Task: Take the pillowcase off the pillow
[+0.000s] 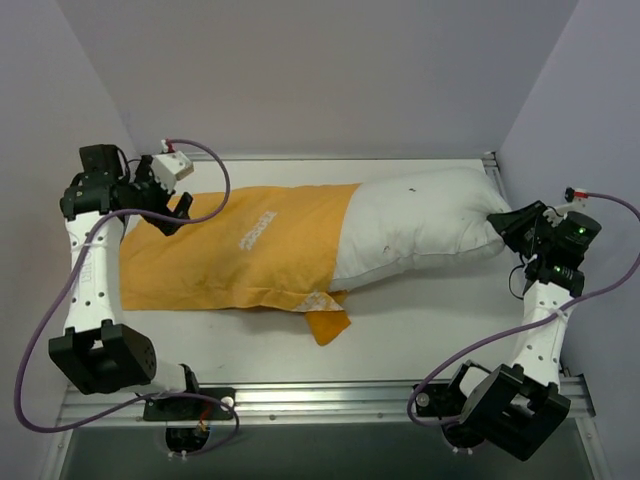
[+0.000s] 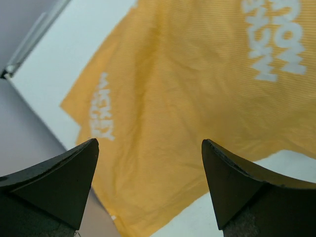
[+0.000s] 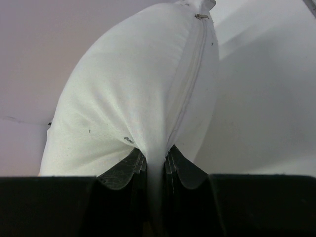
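Note:
The orange-yellow pillowcase (image 1: 240, 255) lies mostly flat across the left half of the table, with white lettering (image 2: 274, 47) on its top side. The plump white pillow (image 1: 420, 225) sticks out of the pillowcase's right end. How far it reaches inside is hidden. My left gripper (image 1: 176, 211) hovers over the pillowcase's far left part, and in the left wrist view my left gripper (image 2: 149, 142) is open with nothing between its fingers. My right gripper (image 1: 512, 224) is shut on the pillow's right end. Bunched white pillow fabric (image 3: 138, 98) is pinched at my right gripper (image 3: 157, 159).
The white table (image 1: 430, 335) ends at a metal rail (image 1: 330, 400) along the front. Grey walls stand close on the left, back and right. A folded orange corner (image 1: 328, 325) of the case points toward the front. Purple cables (image 1: 35, 340) loop beside both arms.

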Available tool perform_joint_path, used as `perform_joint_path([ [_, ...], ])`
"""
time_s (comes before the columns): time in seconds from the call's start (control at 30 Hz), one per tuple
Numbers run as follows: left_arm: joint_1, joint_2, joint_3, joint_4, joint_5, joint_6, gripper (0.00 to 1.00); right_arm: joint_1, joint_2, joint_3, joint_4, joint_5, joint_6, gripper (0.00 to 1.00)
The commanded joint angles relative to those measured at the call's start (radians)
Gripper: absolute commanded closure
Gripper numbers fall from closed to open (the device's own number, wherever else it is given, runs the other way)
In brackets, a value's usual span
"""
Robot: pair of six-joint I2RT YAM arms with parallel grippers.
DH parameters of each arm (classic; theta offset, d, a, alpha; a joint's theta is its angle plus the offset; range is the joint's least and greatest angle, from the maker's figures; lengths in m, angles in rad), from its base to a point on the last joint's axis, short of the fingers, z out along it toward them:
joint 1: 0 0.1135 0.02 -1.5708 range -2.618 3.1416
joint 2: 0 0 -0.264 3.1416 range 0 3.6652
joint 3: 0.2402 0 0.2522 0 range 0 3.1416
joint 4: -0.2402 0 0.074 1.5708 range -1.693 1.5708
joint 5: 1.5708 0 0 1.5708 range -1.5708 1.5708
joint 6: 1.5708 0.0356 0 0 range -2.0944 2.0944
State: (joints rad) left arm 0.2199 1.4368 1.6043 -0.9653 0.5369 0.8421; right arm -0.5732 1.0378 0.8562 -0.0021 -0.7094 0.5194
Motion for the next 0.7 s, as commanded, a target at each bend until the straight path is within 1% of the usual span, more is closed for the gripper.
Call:
perform_joint_path([
  [0.0, -0.129, -0.051, -0.056, -0.237, 0.143, 0.083, 0.06, 0.012, -0.031, 0.000, 0.094, 0.014, -0.007, 1.00],
  [0.03, -0.167, -0.085, -0.116, -0.225, 0.115, 0.104, 0.06, 0.013, -0.033, -0.009, 0.100, 0.013, -0.006, 1.00],
  [0.07, -0.242, -0.117, -0.261, -0.178, 0.039, 0.123, 0.06, 0.012, -0.035, -0.013, 0.102, 0.010, -0.005, 1.00],
  [0.1, -0.275, -0.192, -0.330, -0.162, -0.001, 0.167, 0.06, 0.012, -0.033, -0.016, 0.103, 0.008, -0.004, 1.00],
  [0.13, -0.301, -0.225, -0.392, -0.162, -0.035, 0.205, 0.06, 0.016, -0.033, -0.019, 0.108, 0.007, -0.004, 1.00],
  [0.17, -0.342, -0.251, -0.494, -0.153, -0.105, 0.227, 0.06, 0.018, -0.030, -0.022, 0.111, 0.005, -0.001, 1.00],
  [0.2, -0.359, -0.288, -0.536, -0.139, -0.141, 0.241, 0.06, 0.018, -0.028, -0.025, 0.113, 0.005, 0.001, 1.00],
  [0.23, -0.369, -0.295, -0.572, -0.119, -0.173, 0.236, 0.06, 0.019, -0.027, -0.026, 0.122, 0.004, 0.002, 1.00],
  [0.27, -0.375, -0.297, -0.602, -0.049, -0.228, 0.227, 0.06, 0.019, -0.027, -0.031, 0.128, 0.002, 0.007, 1.00],
  [0.3, -0.387, -0.289, -0.654, -0.005, -0.247, 0.175, 0.06, 0.021, -0.027, -0.034, 0.132, 0.001, 0.010, 1.00],
  [0.33, -0.393, -0.280, -0.673, 0.049, -0.264, 0.145, 0.06, 0.019, -0.027, -0.037, 0.137, -0.001, 0.010, 1.00],
  [0.37, -0.402, -0.270, -0.690, 0.170, -0.284, 0.111, 0.06, 0.019, -0.027, -0.039, 0.139, -0.001, 0.010, 1.00],
  [0.4, -0.422, -0.248, -0.719, 0.225, -0.323, 0.048, 0.06, 0.019, -0.027, -0.043, 0.137, 0.001, 0.008, 1.00],
  [0.47, -0.435, -0.230, -0.744, 0.357, -0.345, 0.006, 0.06, 0.019, -0.030, -0.043, 0.133, 0.001, 0.005, 1.00],
  [0.5, -0.439, -0.216, -0.770, 0.387, -0.345, -0.018, 0.06, 0.019, -0.030, -0.042, 0.128, -0.001, -0.002, 1.00],
  [0.6, -0.468, -0.173, -0.822, 0.517, -0.370, -0.035, 0.06, 0.019, -0.032, -0.042, 0.123, 0.004, -0.007, 1.00],
  [0.63, -0.471, -0.158, -0.858, 0.558, -0.420, -0.040, 0.06, 0.019, -0.030, -0.045, 0.131, 0.004, -0.001, 1.00],
  [0.67, -0.471, -0.136, -0.868, 0.610, -0.442, -0.040, 0.06, 0.019, -0.030, -0.046, 0.134, 0.004, 0.004, 1.00],
])
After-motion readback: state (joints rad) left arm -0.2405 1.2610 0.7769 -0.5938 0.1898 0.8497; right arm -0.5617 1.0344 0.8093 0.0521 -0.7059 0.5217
